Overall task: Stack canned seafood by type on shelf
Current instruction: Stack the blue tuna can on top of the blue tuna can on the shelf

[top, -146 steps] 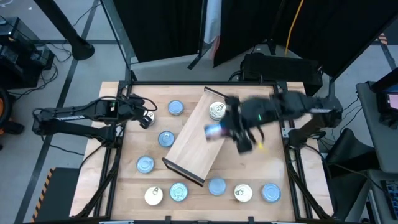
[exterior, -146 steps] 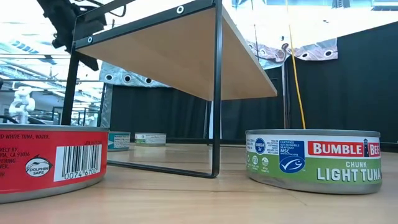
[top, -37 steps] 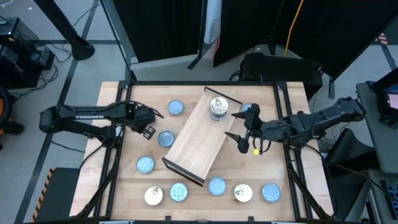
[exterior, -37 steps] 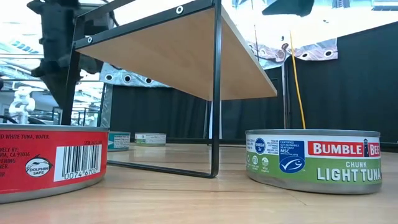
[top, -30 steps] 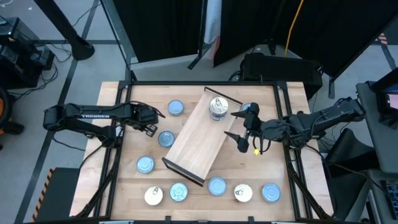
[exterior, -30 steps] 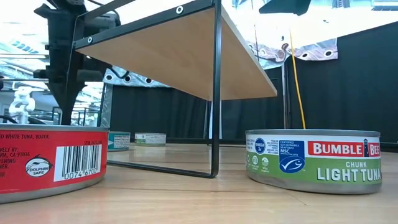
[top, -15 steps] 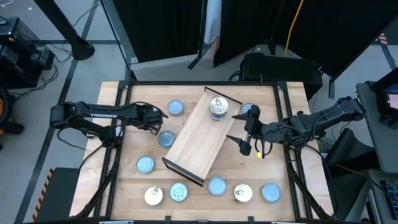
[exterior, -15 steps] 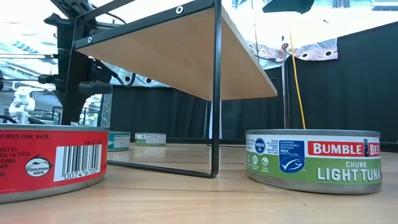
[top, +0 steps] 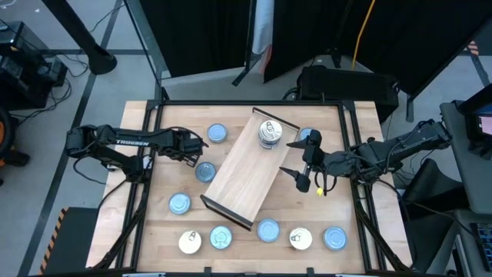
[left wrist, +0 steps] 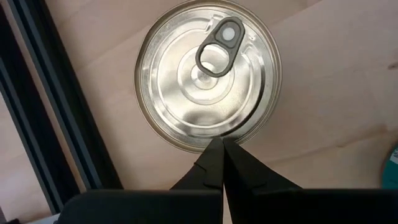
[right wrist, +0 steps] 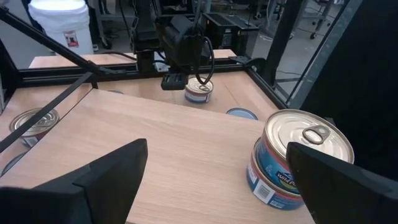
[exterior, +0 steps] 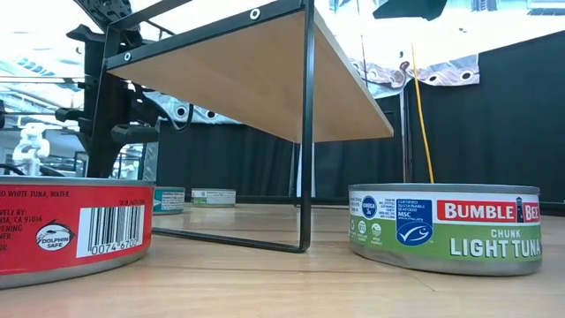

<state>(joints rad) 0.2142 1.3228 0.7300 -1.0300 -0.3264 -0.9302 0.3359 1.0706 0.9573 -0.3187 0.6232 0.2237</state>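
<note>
The shelf (top: 244,168) lies slantwise mid-table. A stack of two tins (top: 268,134) (right wrist: 298,163), silver-topped with a pull tab, stands at its far end. More canned seafood sits on the table around it. My left gripper (top: 194,152) (left wrist: 222,144) is shut and points down over the rim of a silver pull-tab tin (top: 206,172) (left wrist: 208,74) left of the shelf. My right gripper (top: 294,158) (right wrist: 216,149) hangs open over the shelf's right edge, its fingers apart beside the stack, with nothing between them. My left gripper's shut fingertips (left wrist: 214,163) stand over the edge of the silver tin's top (left wrist: 211,134), coming from above. I cannot tell whether they touch it. The tin stands flat on the table.
Blue-topped tins (top: 309,136) sit at the far left (top: 217,133), near left (top: 179,203) and right of the shelf. A row of tins (top: 267,230) lines the near edge, two of them (exterior: 71,225) (exterior: 441,225) close to the low camera. Black frame bars edge the table (top: 146,192).
My left gripper has moved downward, staying shut, and now hangs over the silver tin. The right gripper has moved down and sideways and opened wider. The tin it held now stands on top of the stack.
</note>
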